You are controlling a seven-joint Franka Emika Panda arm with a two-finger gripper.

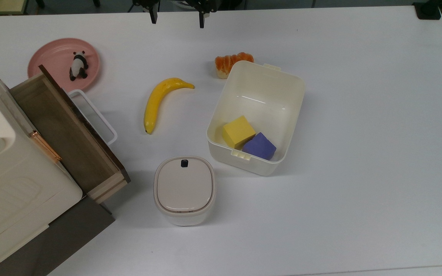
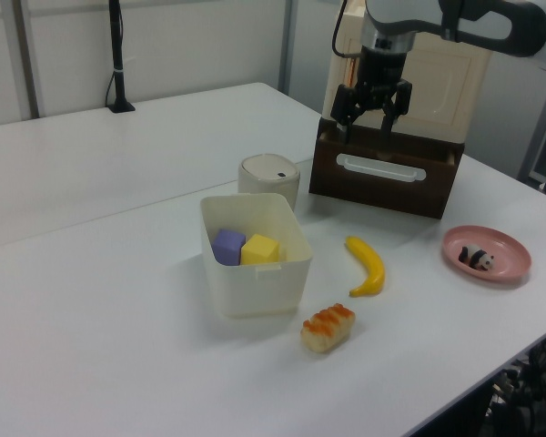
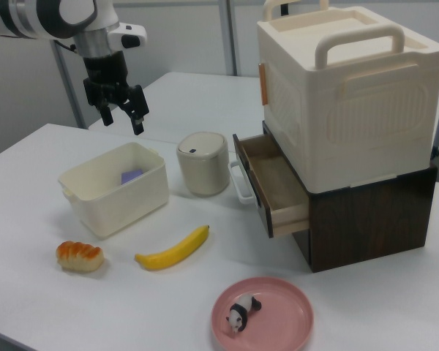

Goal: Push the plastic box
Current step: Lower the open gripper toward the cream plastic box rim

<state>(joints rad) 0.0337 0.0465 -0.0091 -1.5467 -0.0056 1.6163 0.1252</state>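
The plastic box is sitting mid-frame in the top view, holding two blocks. It is looking light, stiff and likely to slide; pushing low on a wall seems best. The claw is hanging wide and empty above.

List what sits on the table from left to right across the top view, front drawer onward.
wooden drawer → banana → lidded bin → plastic box
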